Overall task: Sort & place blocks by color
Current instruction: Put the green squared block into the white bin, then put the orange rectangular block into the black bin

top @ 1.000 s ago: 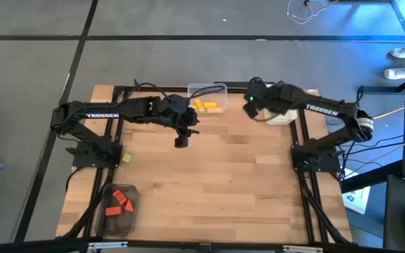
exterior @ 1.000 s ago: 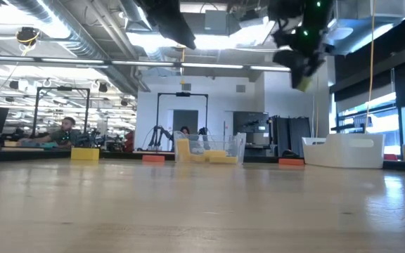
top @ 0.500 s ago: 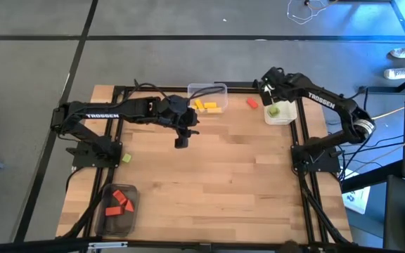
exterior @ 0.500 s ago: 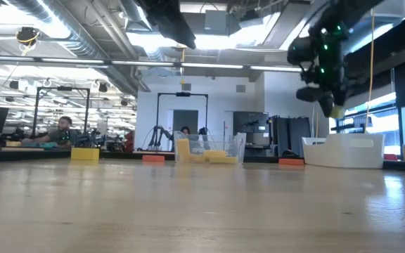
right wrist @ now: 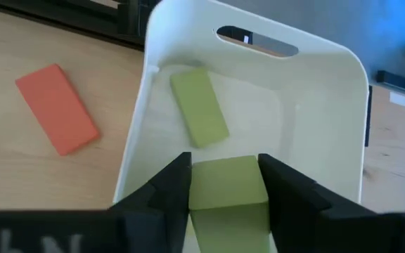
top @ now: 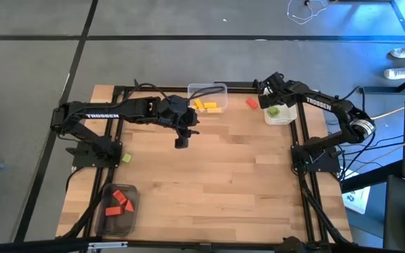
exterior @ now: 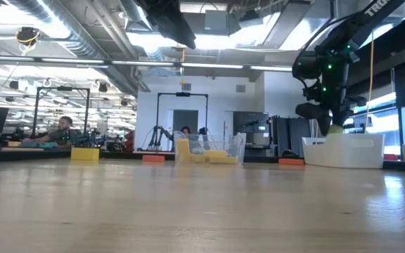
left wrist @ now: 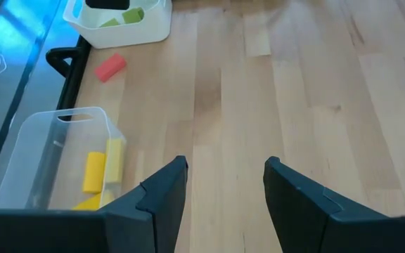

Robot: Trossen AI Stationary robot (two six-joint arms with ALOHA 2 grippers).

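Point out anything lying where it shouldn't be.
A red block lies loose on the table beside the white bin, far from the red ones in the bin at the opposite corner. A green block sits stray by the left arm's base.

The high view looks straight down on the whole surface (top: pixel 209 169) from well above, while the low view sits at its near edge at board height, facing level toward the far rim and the room behind. Each wrist view looks close past its own claw; the white bin (right wrist: pixel 259 91) at the far right appears in all four views.
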